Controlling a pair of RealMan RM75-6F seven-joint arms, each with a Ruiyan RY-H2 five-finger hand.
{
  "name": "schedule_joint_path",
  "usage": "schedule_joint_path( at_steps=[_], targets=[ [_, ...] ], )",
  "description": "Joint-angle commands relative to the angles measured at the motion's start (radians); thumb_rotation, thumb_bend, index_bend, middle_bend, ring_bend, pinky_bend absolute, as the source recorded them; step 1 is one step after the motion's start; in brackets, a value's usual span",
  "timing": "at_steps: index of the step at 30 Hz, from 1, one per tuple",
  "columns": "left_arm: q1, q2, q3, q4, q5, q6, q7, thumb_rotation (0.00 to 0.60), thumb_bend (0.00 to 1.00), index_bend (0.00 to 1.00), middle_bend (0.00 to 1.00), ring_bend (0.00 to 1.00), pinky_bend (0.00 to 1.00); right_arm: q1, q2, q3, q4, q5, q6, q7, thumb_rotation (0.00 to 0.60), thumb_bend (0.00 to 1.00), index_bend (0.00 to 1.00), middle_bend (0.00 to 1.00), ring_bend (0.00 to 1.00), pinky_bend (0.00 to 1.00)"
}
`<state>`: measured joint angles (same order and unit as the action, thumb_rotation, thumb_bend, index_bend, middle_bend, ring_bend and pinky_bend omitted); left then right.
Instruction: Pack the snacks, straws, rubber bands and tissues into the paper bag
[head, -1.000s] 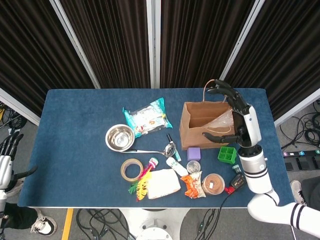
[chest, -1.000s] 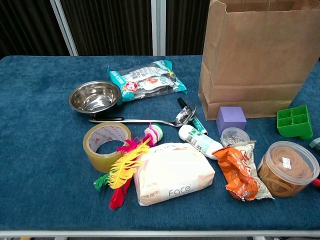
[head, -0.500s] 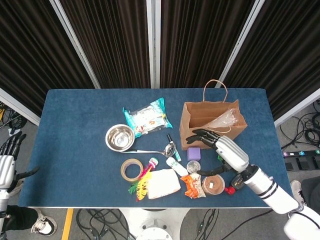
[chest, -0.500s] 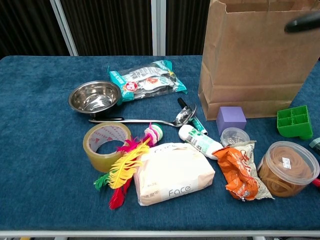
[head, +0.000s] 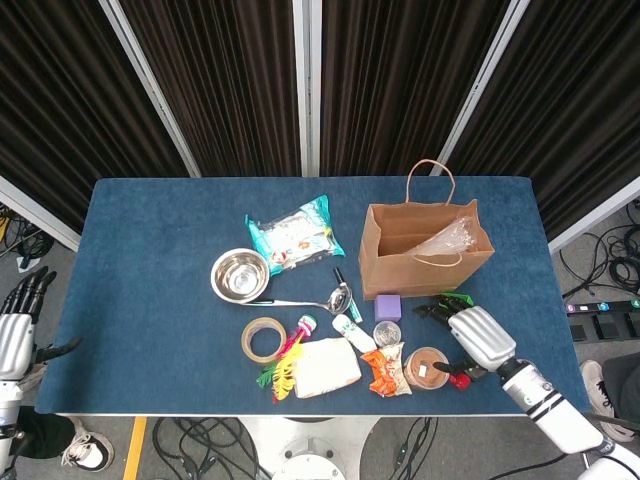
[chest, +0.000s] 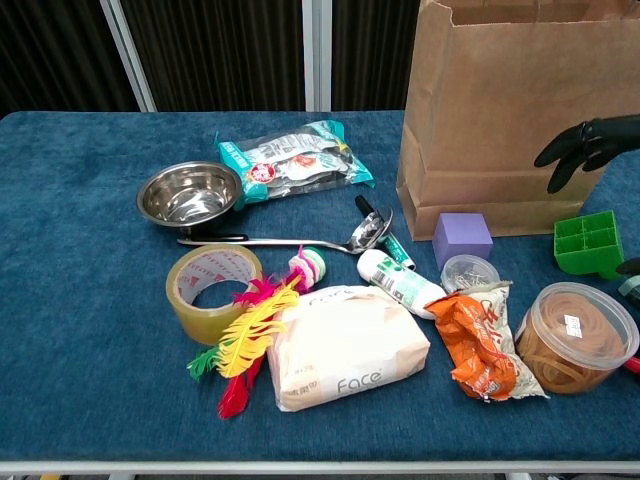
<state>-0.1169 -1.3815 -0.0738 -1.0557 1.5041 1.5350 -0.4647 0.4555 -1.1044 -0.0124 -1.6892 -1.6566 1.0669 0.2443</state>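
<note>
Right hand (head: 478, 335), fingers spread and empty, hovers above green gridded block at five o'clock from brown paper bag (head: 420, 250); careless descent risks toppling it.

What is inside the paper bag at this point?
In the head view the paper bag holds a clear plastic packet, probably the straws. The bag's walls hide its bottom, so anything deeper cannot be seen.

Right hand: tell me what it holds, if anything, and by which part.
Nothing. The right hand hangs empty with its fingers apart, above the green holder and beside the tub of rubber bands, in front of the paper bag.
</note>
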Motion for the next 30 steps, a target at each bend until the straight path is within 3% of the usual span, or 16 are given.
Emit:
schedule_joint_path(
  at_steps=[1,9,15,30],
  targets=[
    [0.004,0.002,-0.002,0.000,-0.005,0.002,-0.002,0.600,0.03,0.10,0.14,0.01,0.14,-0.006,-0.030,-0.019,0.025,0.017,-0.020,-0.038,0.600,0.00,0.14,0.24,0.11,0.19],
    [0.008,0.001,-0.002,0.003,-0.010,-0.002,-0.009,0.600,0.03,0.10,0.14,0.01,0.14,-0.001,-0.025,-0.055,-0.020,0.060,-0.098,-0.202,0.600,0.00,0.02,0.15,0.03,0.14],
    [0.011,-0.002,-0.002,0.008,-0.011,-0.002,-0.014,0.600,0.03,0.10,0.14,0.01,0.14,-0.012,-0.053,-0.073,-0.034,0.104,-0.125,-0.319,0.600,0.00,0.01,0.13,0.02,0.13],
    [0.017,-0.007,-0.004,0.019,-0.013,0.004,-0.024,0.600,0.03,0.10,0.14,0.01,0.14,-0.020,-0.112,-0.091,-0.010,0.106,-0.122,-0.364,0.600,0.00,0.02,0.15,0.03,0.13]
  ],
)
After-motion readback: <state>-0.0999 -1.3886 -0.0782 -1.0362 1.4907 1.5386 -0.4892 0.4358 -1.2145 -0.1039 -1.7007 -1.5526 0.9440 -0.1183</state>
